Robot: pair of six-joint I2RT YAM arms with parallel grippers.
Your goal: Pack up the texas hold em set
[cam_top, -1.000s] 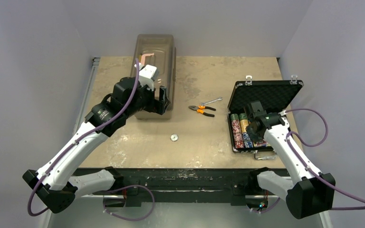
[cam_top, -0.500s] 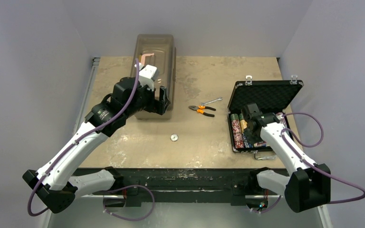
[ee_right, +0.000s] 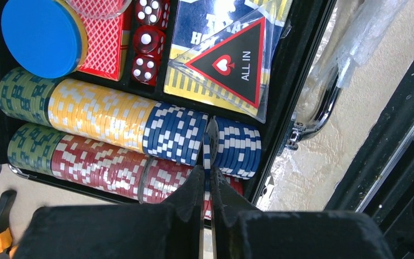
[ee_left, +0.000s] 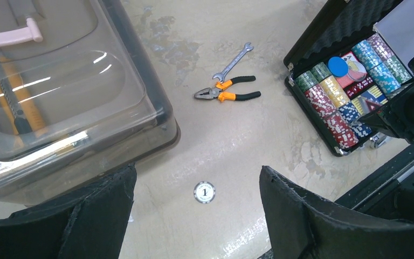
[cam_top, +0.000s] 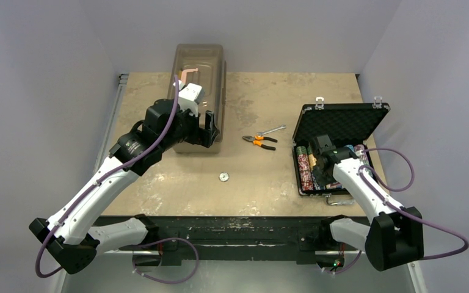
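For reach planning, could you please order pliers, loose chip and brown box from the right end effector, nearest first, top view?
From the right end effector:
1. Pliers, table centre.
2. Loose chip, front centre.
3. Brown box, back left.

I note chips (ee_right: 102, 116) in green, yellow, blue and red, white-striped edges; dice (ee_right: 146, 40) red with white pips; triangle (ee_right: 232, 59) black, red-bordered; case (cam_top: 342, 122) black.
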